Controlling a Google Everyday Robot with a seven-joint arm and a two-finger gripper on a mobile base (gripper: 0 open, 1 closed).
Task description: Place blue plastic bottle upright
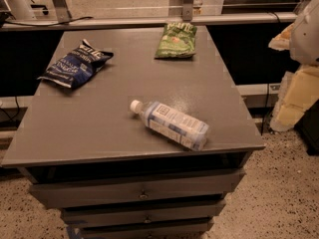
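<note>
The blue plastic bottle [169, 124] lies on its side on the grey bench [124, 73], a little right of the frame's centre and toward the bench's front edge. Its white cap [135, 105] points to the upper left, and its base sits close to the front right corner of the bench. The pale blue-and-white label faces up.

2 bags share the bench top, both well apart from the bottle. A dark blue chip bag [76, 63] rests at the upper left and a green chip bag [176, 40] at the upper centre, near the back edge.

The hand [294, 98] hangs at the right edge of the frame. It is a pale white and beige shape beside the bench, off its surface and touching nothing on it. It is open.

Below the bench top, 3 drawers [139, 193] stack down the front, above a speckled floor [279, 193].
</note>
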